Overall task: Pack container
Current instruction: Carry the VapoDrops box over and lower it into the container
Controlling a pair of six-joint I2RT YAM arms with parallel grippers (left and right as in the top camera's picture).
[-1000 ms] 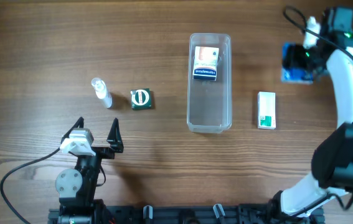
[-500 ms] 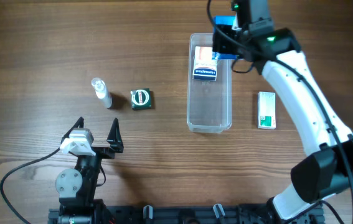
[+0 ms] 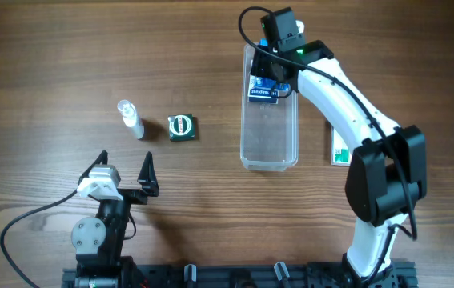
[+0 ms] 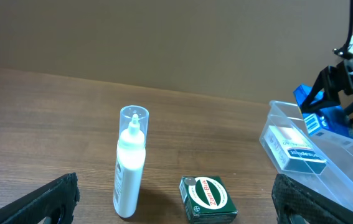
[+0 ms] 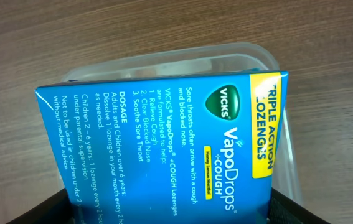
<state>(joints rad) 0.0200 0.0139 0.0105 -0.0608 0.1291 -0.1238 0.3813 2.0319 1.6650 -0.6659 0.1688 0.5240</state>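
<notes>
The container (image 3: 269, 140) is a long clear tub in the middle of the table, and a white and blue box (image 3: 263, 93) lies in its far end. My right gripper (image 3: 279, 62) hangs over that far end, shut on a blue Vicks VapoDrops box (image 5: 164, 137). The right wrist view has the gripper (image 5: 170, 211) clamping the box's lower edges, with the container's rim (image 5: 269, 62) behind. From the left wrist view the blue box (image 4: 325, 118) is above the tub (image 4: 350, 168). My left gripper (image 3: 125, 160) stands open near the front left, holding nothing.
A small white bottle (image 3: 130, 118) stands left of a green Zam-Buk box (image 3: 182, 127); both are just ahead of my left gripper (image 4: 176, 208), as the bottle (image 4: 130, 162) and green box (image 4: 208, 198). A white and green box (image 3: 339, 154) lies right of the container, partly under my right arm.
My right arm has swung from the back right corner leftward to above the container's far end, carrying the blue box. The left arm has not moved.
</notes>
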